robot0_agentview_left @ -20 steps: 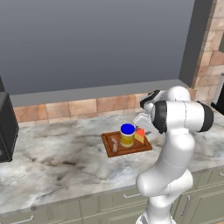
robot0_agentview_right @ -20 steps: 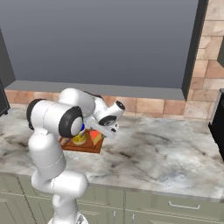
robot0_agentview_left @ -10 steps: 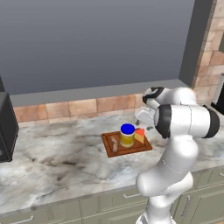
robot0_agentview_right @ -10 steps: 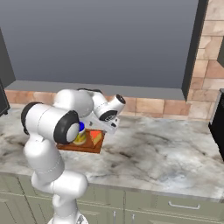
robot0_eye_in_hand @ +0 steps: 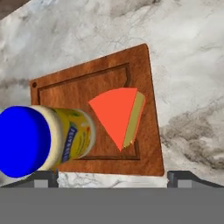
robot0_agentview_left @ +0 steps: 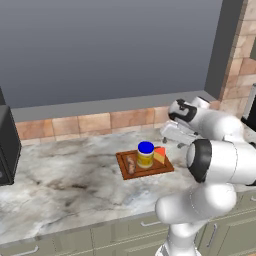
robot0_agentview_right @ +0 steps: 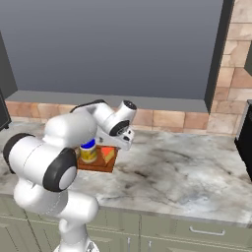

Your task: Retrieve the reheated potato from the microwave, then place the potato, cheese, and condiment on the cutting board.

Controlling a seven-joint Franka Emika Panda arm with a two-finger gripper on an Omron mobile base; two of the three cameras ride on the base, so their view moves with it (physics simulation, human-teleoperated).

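- My claw (robot0_eye_in_hand: 112,177) is spread wide with nothing in it. Its two small dark tips stand far apart at the bottom of my hand view.
- My claw (robot0_agentview_left: 172,134) hangs in the air over the counter, just past the right end of the flat dark reddish-brown wooden cutting board (robot0_agentview_left: 166,167).
- In my hand view, the cutting board (robot0_eye_in_hand: 83,83) lies right in front of my claw, flat on the grey and white marble counter (robot0_eye_in_hand: 192,65).
- The short squat jar with yellow stuff inside and a round blue lid (robot0_eye_in_hand: 41,140) stands on the board, close to one of my tips but not between them.
- The orange-red cheese wedge with yellow sides (robot0_eye_in_hand: 120,114) lies on the board just beside the jar, in line with the gap between my tips.
- From the left base view, the small lumpy brown potato (robot0_agentview_left: 131,163) lies on the board too, on the far side of the jar (robot0_agentview_left: 145,154) from my claw.
- The cheese (robot0_agentview_left: 159,154) is the thing nearest my claw.
- A black box-like thing (robot0_agentview_left: 7,145) sits well apart at the left end of the counter (robot0_agentview_left: 60,185).
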